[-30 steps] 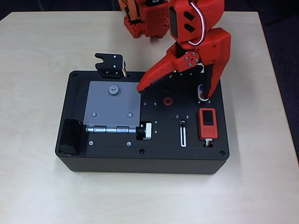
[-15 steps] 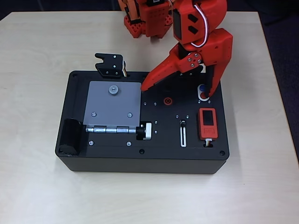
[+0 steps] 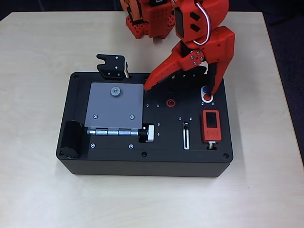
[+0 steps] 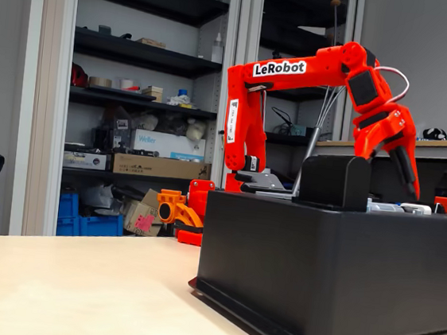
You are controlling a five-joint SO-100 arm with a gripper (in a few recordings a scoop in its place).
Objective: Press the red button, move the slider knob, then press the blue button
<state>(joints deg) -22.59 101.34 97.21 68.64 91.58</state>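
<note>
In the overhead view my red gripper (image 3: 179, 90) hangs open over the back of the black box (image 3: 109, 164), its fingers spread wide. The right fingertip (image 3: 213, 90) sits at the right edge of the white oval plate (image 3: 202, 94), level with the gap between the two buttons. The blue button (image 3: 204, 89) is partly covered by the finger, and the red button (image 3: 208, 98) shows just in front of it. Nearer the front lies the white-rimmed slot (image 3: 186, 139), with the slider knob (image 3: 186, 126) at its far end. In the fixed view the gripper (image 4: 403, 166) points down above the box top.
On the box top are a red ring socket (image 3: 170, 102), a red rectangular device (image 3: 211, 125), a grey hinged door (image 3: 114, 108) with a silver-and-black knob (image 3: 148, 133), and a black latch (image 3: 112, 66) at the back edge. The arm's base (image 3: 147, 21) stands behind the box.
The right fingertip has drawn back off the red button, which now shows uncovered. The whole gripper shifted slightly toward the back of the box, still open.
</note>
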